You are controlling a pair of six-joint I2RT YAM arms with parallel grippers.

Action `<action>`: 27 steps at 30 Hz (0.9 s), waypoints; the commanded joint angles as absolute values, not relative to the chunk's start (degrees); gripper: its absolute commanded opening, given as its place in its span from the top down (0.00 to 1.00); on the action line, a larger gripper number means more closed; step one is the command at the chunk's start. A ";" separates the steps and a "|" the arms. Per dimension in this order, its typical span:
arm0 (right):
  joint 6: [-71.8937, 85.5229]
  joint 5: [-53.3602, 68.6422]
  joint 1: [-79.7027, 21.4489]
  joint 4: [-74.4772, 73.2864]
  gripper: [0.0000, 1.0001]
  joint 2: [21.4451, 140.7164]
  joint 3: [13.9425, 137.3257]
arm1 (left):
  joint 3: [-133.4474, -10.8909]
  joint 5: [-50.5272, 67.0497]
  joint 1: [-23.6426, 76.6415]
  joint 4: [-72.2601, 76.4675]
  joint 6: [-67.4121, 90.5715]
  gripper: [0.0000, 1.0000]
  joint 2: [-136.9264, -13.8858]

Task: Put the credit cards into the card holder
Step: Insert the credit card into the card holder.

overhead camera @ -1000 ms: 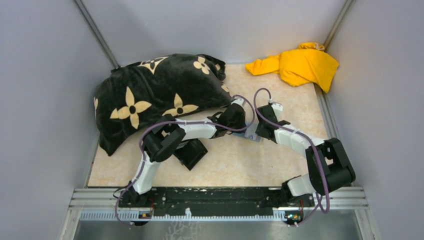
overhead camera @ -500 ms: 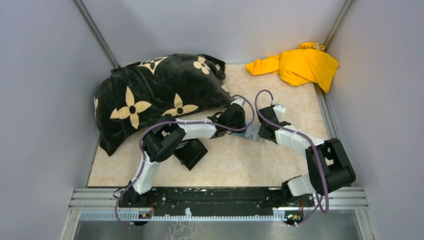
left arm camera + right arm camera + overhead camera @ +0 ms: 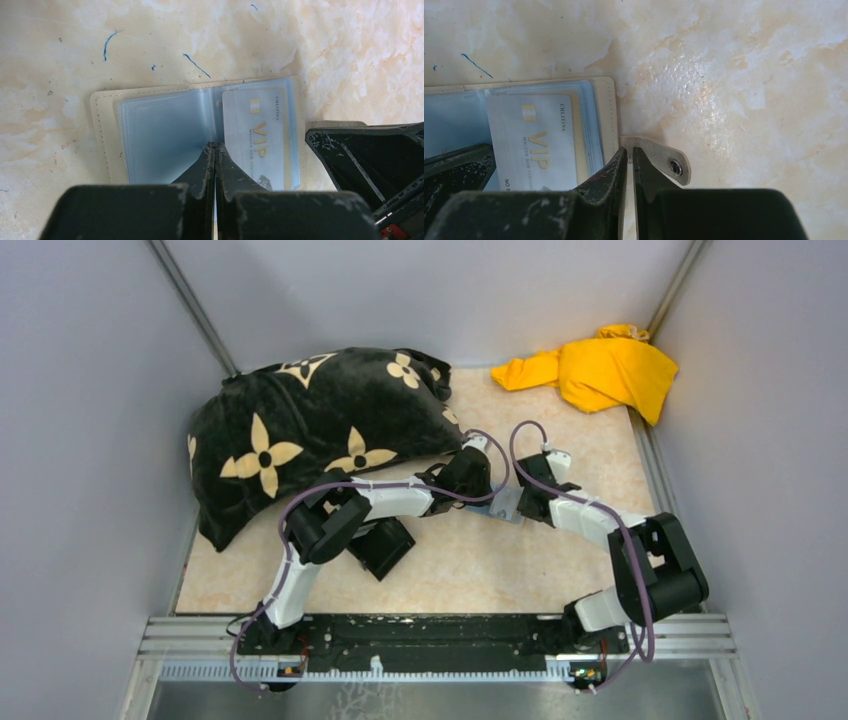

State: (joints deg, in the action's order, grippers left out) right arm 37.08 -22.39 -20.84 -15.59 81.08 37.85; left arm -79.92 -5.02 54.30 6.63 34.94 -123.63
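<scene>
At the middle of the table (image 3: 470, 575), right between the two arms, the card holder (image 3: 105, 140) lies spread open and flat, clear sleeves facing up. Its long axis runs from one gripper across to the other, with the fold crossing it at the centre. A light blue card (image 3: 255, 135) sits in the sleeve on the right arm's side, long axis parallel to the fold, gold VIP lettering running down its length. The left gripper (image 3: 215, 150) has its jaws pressed fully together, tips planted on the fold just beside the card and holding nothing. The right gripper (image 3: 628, 155) is down at the root of the clasp tab (image 3: 664, 162), which sticks out flat from the holder's outer edge; its jaws are a thin slit apart, and I can't tell if they pinch the tab. Further out, there's a black box (image 3: 385, 548) under the left arm, a flowered black pillow (image 3: 300, 420) far left and a yellow cloth (image 3: 600, 370) in the far right corner.
</scene>
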 commanded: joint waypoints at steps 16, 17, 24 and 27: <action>37.44 -17.83 -20.65 -11.67 0.90 82.57 36.74 | -80.96 -1.87 57.35 0.36 36.88 1.00 -126.09; 37.45 -17.70 -20.65 -11.59 0.90 82.62 36.74 | -80.95 -1.74 57.39 0.42 37.05 1.00 -126.12; 37.71 -17.04 -20.65 -11.20 0.90 82.46 36.41 | -82.00 -0.47 57.95 1.27 37.79 1.00 -126.43; 37.80 -16.91 -20.66 -11.10 0.90 82.35 36.30 | -82.64 -0.37 58.42 1.31 37.77 1.00 -126.58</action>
